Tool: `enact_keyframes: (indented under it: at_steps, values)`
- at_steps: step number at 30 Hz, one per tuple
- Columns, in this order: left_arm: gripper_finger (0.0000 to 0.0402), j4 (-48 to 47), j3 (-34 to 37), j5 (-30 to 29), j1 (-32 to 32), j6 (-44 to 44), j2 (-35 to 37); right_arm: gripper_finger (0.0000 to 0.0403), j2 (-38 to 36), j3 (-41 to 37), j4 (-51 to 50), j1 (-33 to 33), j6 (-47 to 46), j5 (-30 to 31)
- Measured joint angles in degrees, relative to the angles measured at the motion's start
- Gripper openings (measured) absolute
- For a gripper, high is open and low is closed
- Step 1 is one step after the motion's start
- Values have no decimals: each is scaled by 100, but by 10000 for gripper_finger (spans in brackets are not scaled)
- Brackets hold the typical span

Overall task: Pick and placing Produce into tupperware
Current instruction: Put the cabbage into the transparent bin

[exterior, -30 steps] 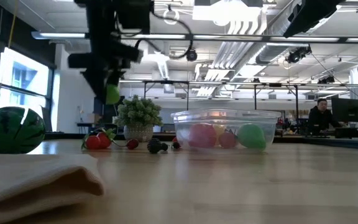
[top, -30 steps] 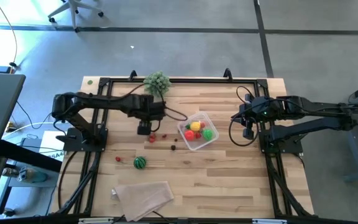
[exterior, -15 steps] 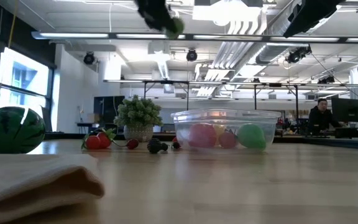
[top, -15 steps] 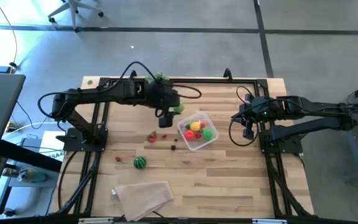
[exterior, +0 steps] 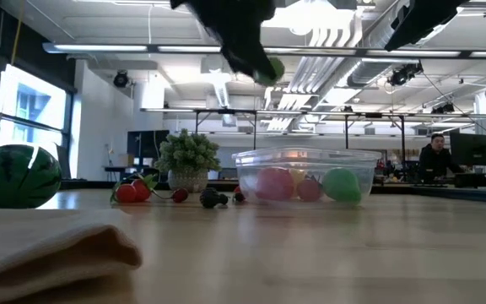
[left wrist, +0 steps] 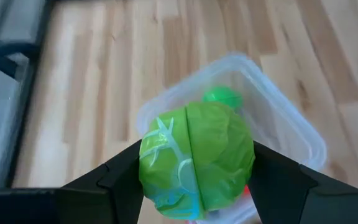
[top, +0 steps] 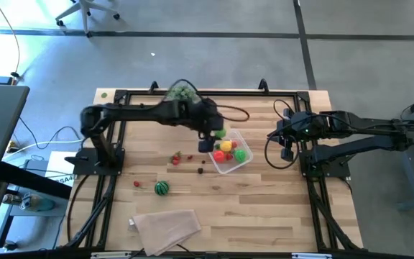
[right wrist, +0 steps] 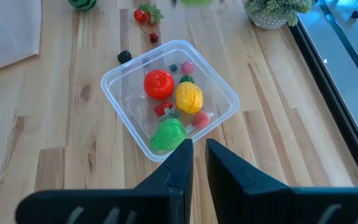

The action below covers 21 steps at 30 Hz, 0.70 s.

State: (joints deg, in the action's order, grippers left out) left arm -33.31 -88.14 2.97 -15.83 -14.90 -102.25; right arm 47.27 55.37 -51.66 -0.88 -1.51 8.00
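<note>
My left gripper (top: 210,142) is shut on a light green leafy toy vegetable (left wrist: 196,158), which hangs in the air over the left rim of the clear tupperware (top: 230,152). Red, yellow and green produce lies in the tupperware (right wrist: 169,99). On the table to its left rest a striped watermelon (top: 162,188), red pieces (top: 176,158) and a dark berry (top: 200,170). My right gripper (right wrist: 194,152) is shut on nothing and waits to the right of the tupperware. My left gripper pinches the green vegetable by two opposite sides (left wrist: 149,168), one dark finger (left wrist: 120,180) on each. The fingers come slanting down from the table's left. The vegetable is lifted clear, high above the table (exterior: 270,69), over the tupperware's rim (left wrist: 291,118).
A bushy plant (top: 182,92) stands at the far edge behind the left arm. A folded beige cloth (top: 165,225) lies near the front left. Black frame rails run along the table's sides. Bare wood shows in front of the tupperware.
My left gripper has carried the green vegetable up and toward the table's right, from beside the red pieces to over the tupperware's left rim. It has tipped from pointing steeply down to a slant. Its hold stays the same.
</note>
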Motion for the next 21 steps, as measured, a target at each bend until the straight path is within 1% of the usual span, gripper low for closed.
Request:
enact_keyframes:
  at_steps: [2,4,5,7,9,11,14,21]
  values:
    - [230,203,-13,-64,8,-78,-251,34,2,2,2,0,0,-1]
    - [230,212,-3,-70,8,-84,-482,34,-2,2,0,-1,2,1]
    - [230,386,-7,-80,10,-85,-615,34,-1,2,2,-1,2,-2]
    - [230,395,2,-16,8,-82,-786,34,2,2,-2,-1,2,-1]
    - [230,688,-17,-15,8,-95,-990,34,2,2,4,-1,2,1]
    - [230,626,1,25,5,-85,-1105,34,0,2,0,0,2,0]
    - [230,770,-13,48,8,-59,-1317,34,2,2,2,1,1,-2]
    - [230,689,-9,88,18,44,-1574,34,2,2,2,2,1,-2]
